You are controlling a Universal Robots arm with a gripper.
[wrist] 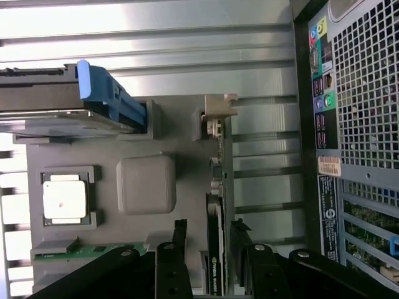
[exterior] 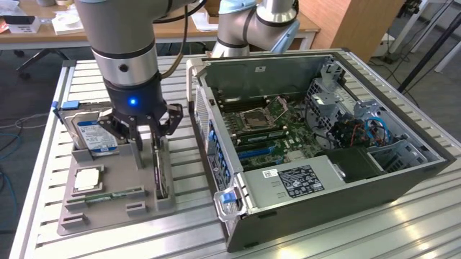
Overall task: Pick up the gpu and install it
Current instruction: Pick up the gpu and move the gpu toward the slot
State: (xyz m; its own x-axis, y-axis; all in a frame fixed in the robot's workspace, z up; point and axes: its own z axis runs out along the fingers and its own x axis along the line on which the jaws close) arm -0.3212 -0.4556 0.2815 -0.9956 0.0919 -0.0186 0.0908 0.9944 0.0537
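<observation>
Grey moulded tray (exterior: pixel 108 210), set on a slatted aluminium table (exterior: pixel 324 237) and used as a parts holder. The gripper (exterior: pixel 150 141) hangs over the side of the tray that faces the computer case (exterior: pixel 411 172). Its fingers (wrist: pixel 179 240) are partly open and hold nothing.

Between the fingers stands the gpu (exterior: pixel 162 175), a thin dark card set on edge in the tray's end slots. One finger lies to each side of the card. The wrist view shows a gap on both sides, so neither finger touches it.

Beyond the finger on the side away from the case, the tray's other compartments hold:
- a plain raised block (wrist: pixel 146 185) just beside the card;
- a square processor chip (exterior: pixel 86 178), lying flat in its recess;
- a narrow green memory stick (exterior: pixel 115 195), lying in a long recess;
- a hard drive (exterior: pixel 97 137) with a blue-white label, upright in its slot, with a blue carrier (wrist: pixel 106 99) at its end.

Beyond the other finger, the case lies on its side with the open face upward. Inside it are a motherboard (exterior: pixel 266 127), a grey labelled power-supply box (exterior: pixel 299 181) and a metal drive cage (exterior: pixel 392 154). The card is well apart from the motherboard.
</observation>
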